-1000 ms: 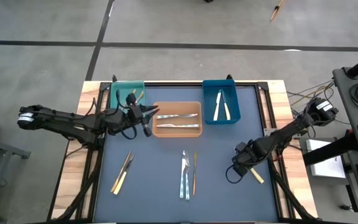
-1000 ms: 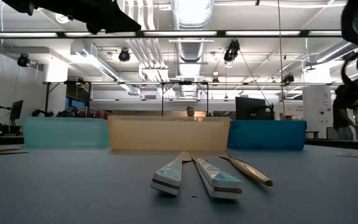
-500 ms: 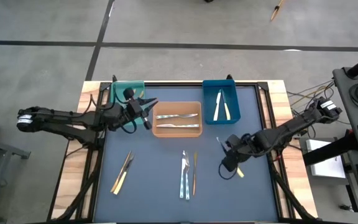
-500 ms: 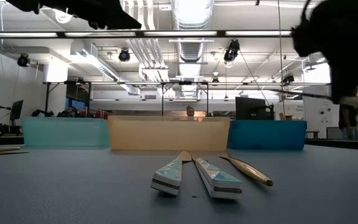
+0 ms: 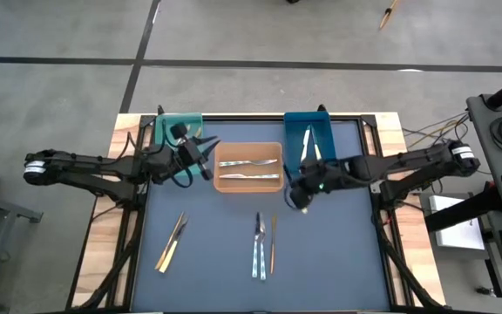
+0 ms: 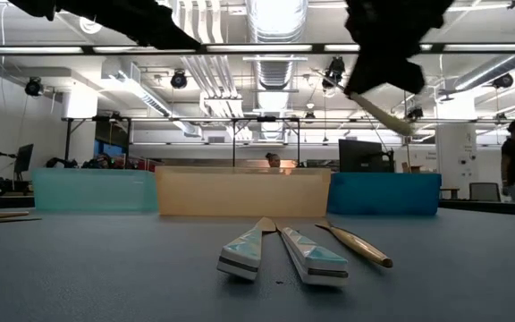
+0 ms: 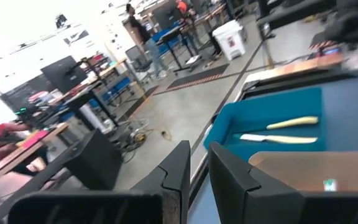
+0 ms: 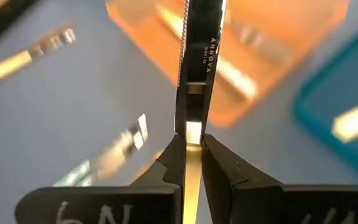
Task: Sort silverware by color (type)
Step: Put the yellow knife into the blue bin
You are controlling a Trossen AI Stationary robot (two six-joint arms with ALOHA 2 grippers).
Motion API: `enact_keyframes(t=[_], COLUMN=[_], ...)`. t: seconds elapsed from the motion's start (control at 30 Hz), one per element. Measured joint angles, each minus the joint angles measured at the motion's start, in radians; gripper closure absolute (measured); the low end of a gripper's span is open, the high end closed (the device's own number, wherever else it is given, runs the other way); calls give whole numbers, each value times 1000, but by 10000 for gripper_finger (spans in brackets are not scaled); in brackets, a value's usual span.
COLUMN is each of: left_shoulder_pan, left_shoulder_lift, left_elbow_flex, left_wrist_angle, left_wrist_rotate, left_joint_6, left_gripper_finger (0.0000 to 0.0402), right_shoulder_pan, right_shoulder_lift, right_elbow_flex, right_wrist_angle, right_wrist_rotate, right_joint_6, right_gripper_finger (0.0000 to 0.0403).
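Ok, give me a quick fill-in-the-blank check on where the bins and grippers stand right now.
The right gripper is shut on a ____ with a cream handle.
The orange bin sits between the teal bin and the ____ bin.
The orange bin holds ____ silver pieces.
The left gripper holds ____.

Missing words: knife; blue; two; nothing

In the low view both arms are cut off by the top edge; the right tool (image 6: 392, 45) is seen only as a dark mass; the held knife (image 8: 194, 81) is cut by the right wrist view's edges; the silverware behind it is blurred.
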Motion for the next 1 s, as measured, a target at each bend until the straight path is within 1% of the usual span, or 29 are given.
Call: enact_keyframes(t=[0.17,0.3,0.43,0.57,0.67,0.73,1.0], left_shoulder_pan=[0,-1,-1,-1,-1,-3,-4], left_shoulder_lift=[-1,-18,-44,-68,-79,-84,-101], left_elbow_flex=[0,0,-1,-1,-1,-1,-1], left_wrist_angle=[-19,-21,-43,-73,-84,-86,-111], left_wrist_rotate=[-51,-56,-56,-56,-56,-56,-56], left_joint_6=[14,13,2,-5,-15,-21,-25], left_gripper_finger=[361,361,361,361,361,361,361], right_shoulder_pan=[-59,-96,-132,-164,-192,-215,-319], right_shoulder_lift=[0,13,41,83,121,150,279], right_elbow_flex=[14,14,15,48,109,161,401], right_wrist_angle=[171,366,575,684,665,617,289], right_wrist_rotate=[113,182,195,194,202,204,203], right_joint_6=[-194,-347,-492,-591,-628,-634,-589], right_gripper_finger=[383,383,383,383,383,383,383])
